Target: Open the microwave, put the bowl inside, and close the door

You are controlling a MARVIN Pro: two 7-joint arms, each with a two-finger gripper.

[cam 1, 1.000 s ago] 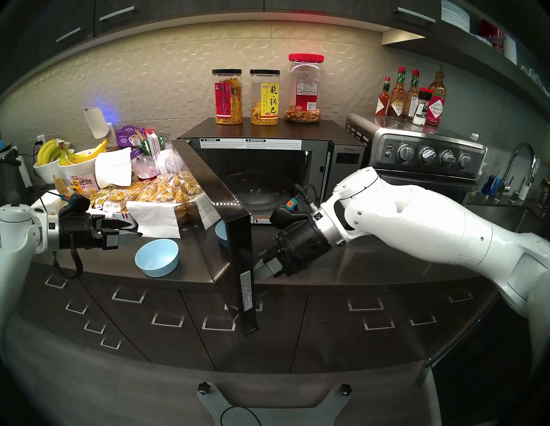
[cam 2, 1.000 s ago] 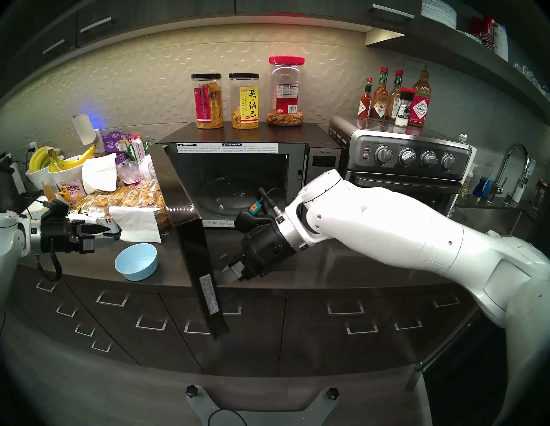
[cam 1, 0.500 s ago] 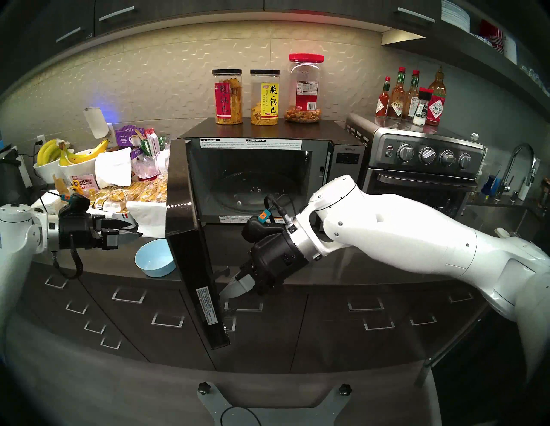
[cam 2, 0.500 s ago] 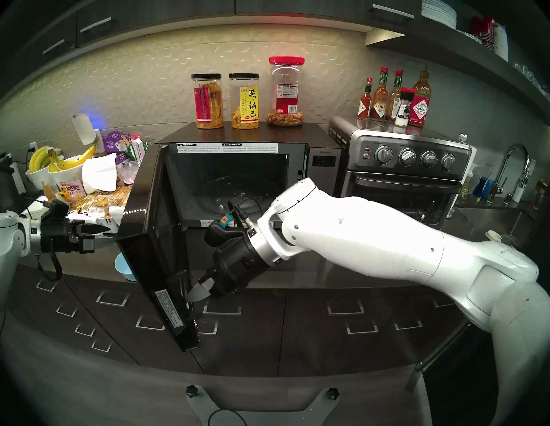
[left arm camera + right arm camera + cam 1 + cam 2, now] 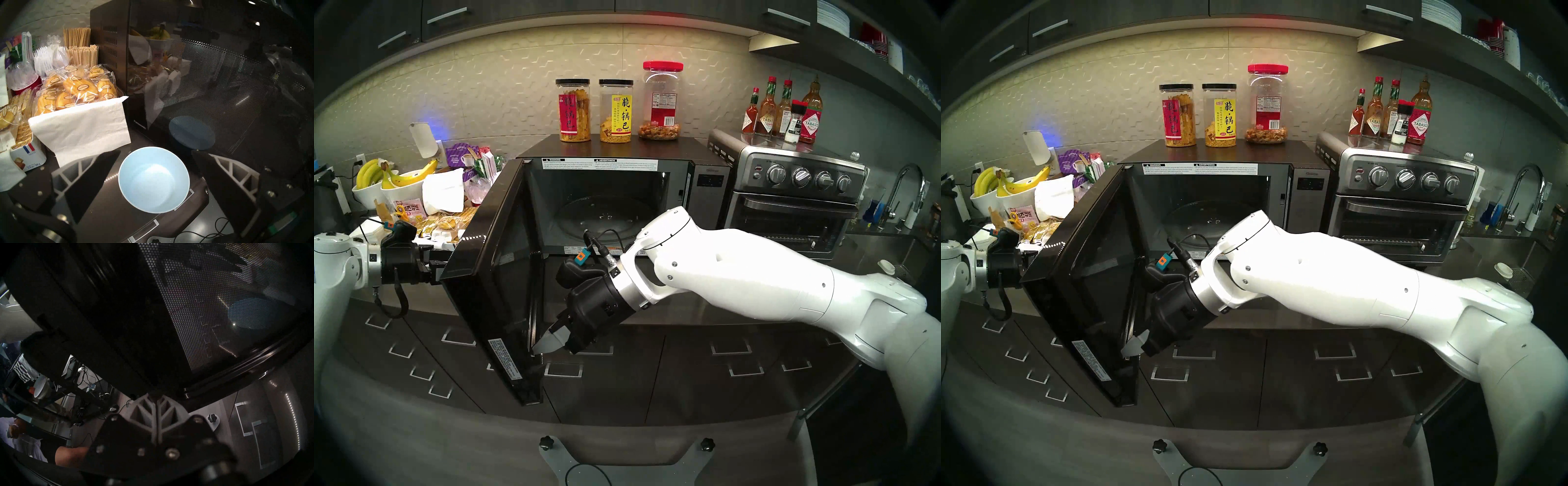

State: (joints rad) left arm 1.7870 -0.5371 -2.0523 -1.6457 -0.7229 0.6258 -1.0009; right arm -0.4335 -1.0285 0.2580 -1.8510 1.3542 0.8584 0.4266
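The glossy black glass door (image 5: pixel 490 288) is swung wide; the clenched right hand (image 5: pixel 542 349) is pressed against its inner edge. The small light-blue plastic bowl (image 5: pixel 153 179) is seen on the table (image 5: pixel 105 203) between the released left hand's (image 5: pixel 155 171) fingers.

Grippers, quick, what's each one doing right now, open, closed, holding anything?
Left gripper: open, empty, the bowl on the counter between its fingers.
Right gripper: closed, holding nothing, tips against the door inner face.

Black microwave (image 5: pixel 619 190) door (image 5: pixel 493 271) swung open; light-blue bowl (image 5: pixel 153 179) upright on counter.
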